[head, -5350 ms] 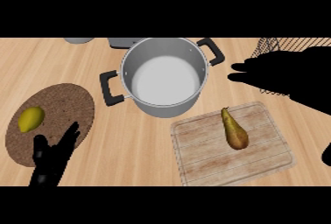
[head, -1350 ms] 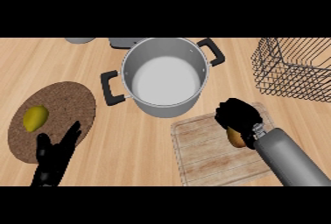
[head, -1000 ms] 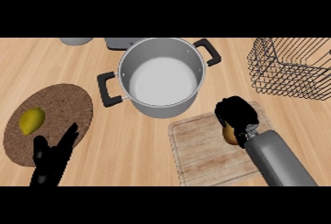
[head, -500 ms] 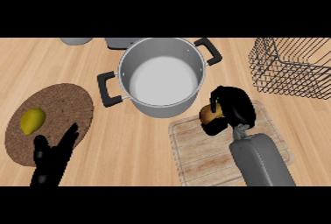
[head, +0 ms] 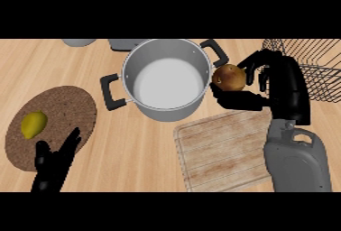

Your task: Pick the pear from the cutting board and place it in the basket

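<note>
Nearest in the head view, the left hand (head: 54, 164) rests low at the left with its fingers straight and slightly spread, holding nothing, its tips over the near rim of the round cork mat (head: 66, 101) that carries a lemon (head: 33, 124); it has no part in this step and is best left where it is. To the right, the grey right forearm (head: 297, 162) rises over the wooden cutting board (head: 223, 153), which now lies bare on the tabletop (head: 60, 63). Above the board's far edge the right hand (head: 276, 88) is curled round the pear (head: 228, 77), thumb beneath and fingers (head: 256, 61) arched over the top, so the fruit is pinched between them and sits clear of the board, just beside the right handle of the big steel pot (head: 166, 79) and close to touching its rim. The step in hand looks like the carry: the pear is lifted, and the wire basket (head: 313, 67) stands farther back at the right, partly hidden behind the wrist. To do it well, the hand should probably draw the pear away from the pot first, so it does not knock the handle, then travel right and away with enough height to pass the basket's near wire rim. Only once the pear is plainly above the basket's open top should the fingers uncurl, and low enough that the fruit settles rather than bounces. How deep the basket is cannot be told from here.
</note>
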